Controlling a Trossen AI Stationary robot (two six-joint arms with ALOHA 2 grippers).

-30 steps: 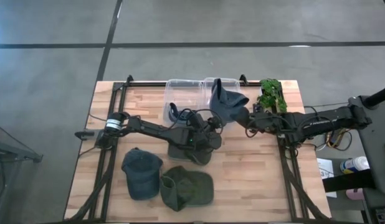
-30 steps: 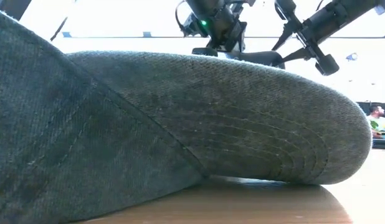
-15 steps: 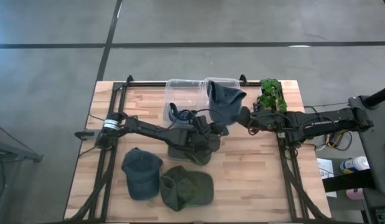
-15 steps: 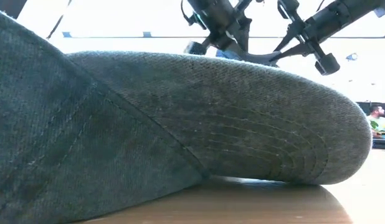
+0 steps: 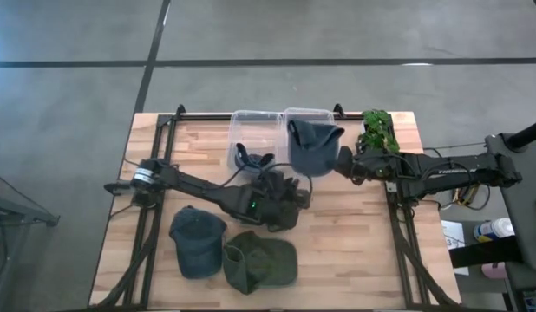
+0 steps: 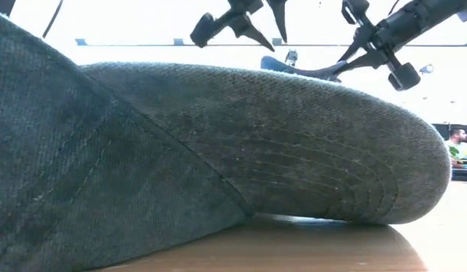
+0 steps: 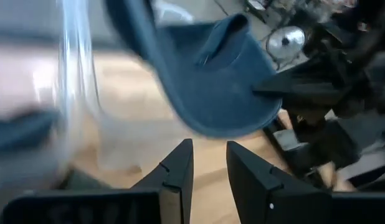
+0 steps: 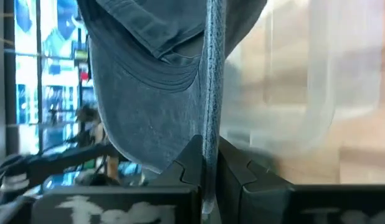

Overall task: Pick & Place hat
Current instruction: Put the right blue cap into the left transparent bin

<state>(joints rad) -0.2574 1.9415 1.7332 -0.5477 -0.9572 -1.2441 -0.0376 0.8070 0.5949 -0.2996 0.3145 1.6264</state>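
Observation:
A blue-grey hat sits over the right clear bin at the table's far side, with my right gripper shut on it from the right. Whether the hat rests on the bin, I cannot tell. My left gripper is open just near of the hat, above a dark green hat, and touches nothing. In the left wrist view its fingers point at the blue-grey hat. A blue hat and an olive hat lie on the table's near part. My right gripper pinches the blue-grey hat's brim at its edge between the two fingers. The fingers come about level from the table's right side. The crown reaches away from the fingers toward the bin.
A second clear bin stands left of the first, with something dark inside. A green plant stands at the far right. The olive hat fills the low view. Black rails run along the table's left and right sides.
My left gripper has drawn back from the blue-grey hat toward the near-left and has risen in the low view. My right gripper has barely moved, and the hat is still over the right bin.

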